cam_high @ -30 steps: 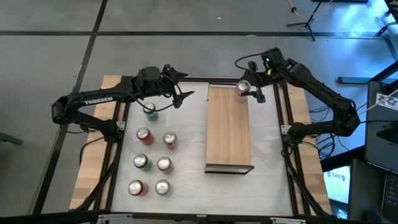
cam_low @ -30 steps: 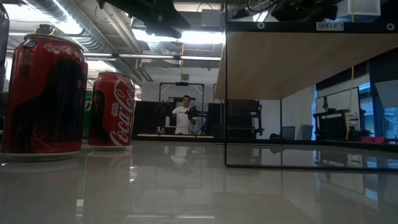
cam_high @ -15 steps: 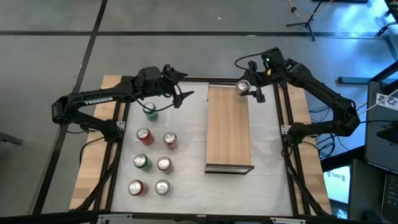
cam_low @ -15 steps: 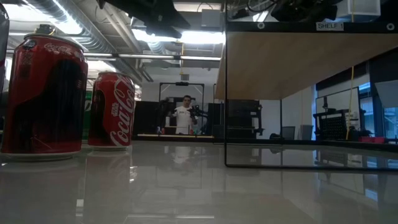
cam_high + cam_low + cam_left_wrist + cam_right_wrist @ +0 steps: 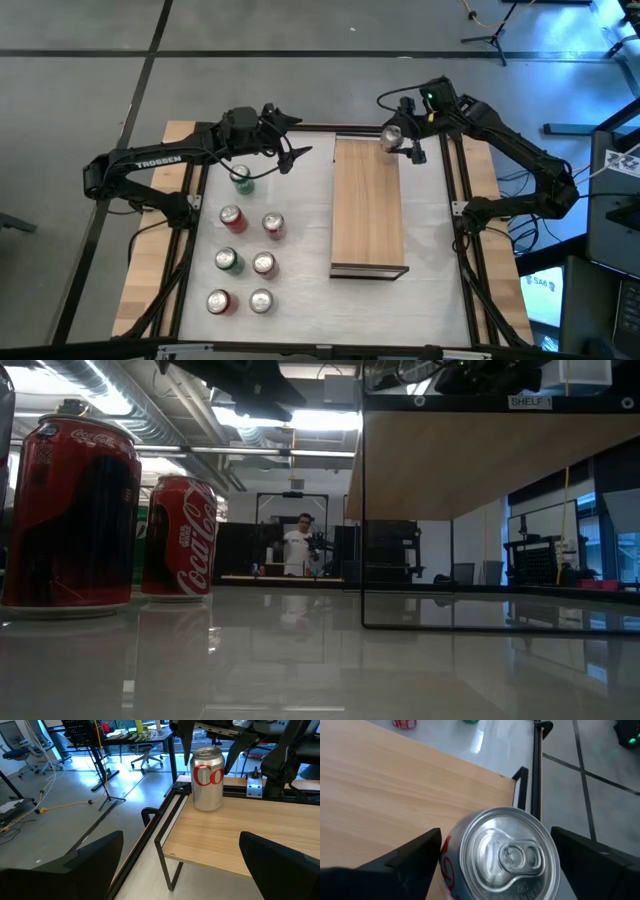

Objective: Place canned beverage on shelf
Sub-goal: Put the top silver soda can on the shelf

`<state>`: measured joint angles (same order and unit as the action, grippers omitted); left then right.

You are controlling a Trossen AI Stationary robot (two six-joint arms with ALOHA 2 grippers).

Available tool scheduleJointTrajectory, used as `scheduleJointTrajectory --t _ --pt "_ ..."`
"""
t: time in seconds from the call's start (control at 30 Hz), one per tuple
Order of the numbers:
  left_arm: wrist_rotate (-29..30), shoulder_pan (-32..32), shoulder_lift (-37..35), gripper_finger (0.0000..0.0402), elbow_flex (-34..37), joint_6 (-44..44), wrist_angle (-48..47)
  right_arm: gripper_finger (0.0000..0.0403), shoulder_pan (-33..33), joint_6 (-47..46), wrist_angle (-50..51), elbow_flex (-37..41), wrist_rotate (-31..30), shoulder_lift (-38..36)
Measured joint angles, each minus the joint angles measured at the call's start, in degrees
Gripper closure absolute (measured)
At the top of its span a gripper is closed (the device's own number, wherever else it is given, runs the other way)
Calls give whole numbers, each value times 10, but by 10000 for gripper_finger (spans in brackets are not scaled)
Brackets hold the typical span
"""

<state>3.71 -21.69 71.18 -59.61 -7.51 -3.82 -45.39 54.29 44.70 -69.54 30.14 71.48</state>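
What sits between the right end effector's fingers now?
A silver can stands upright on the shelf, between the right end effector's open fingers; the right wrist view shows it.

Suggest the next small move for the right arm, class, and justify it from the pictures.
Probably lift the right pincer straight up: the silver can stands upright on the shelf, and the fingers sit apart from its sides, so pulling sideways could knock it over.

shelf point(image 5: 368, 215): light wood, visible grain, dark end edge | can on shelf point(image 5: 207, 779): silver, red lettering | table cans point(image 5: 246, 262): red, green, silver tops
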Motion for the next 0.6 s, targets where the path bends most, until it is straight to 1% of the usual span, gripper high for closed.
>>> scheduleJointTrajectory --t 0.33,0.43,0.6 --pt "0 0 0 13 0 0 0 28 0 0 -5 0 0 0" --pt "0 0 0 13 0 0 0 27 0 -19 -24 0 14 -1" --pt "0 0 0 13 0 0 0 27 0 -48 -44 0 16 -9"
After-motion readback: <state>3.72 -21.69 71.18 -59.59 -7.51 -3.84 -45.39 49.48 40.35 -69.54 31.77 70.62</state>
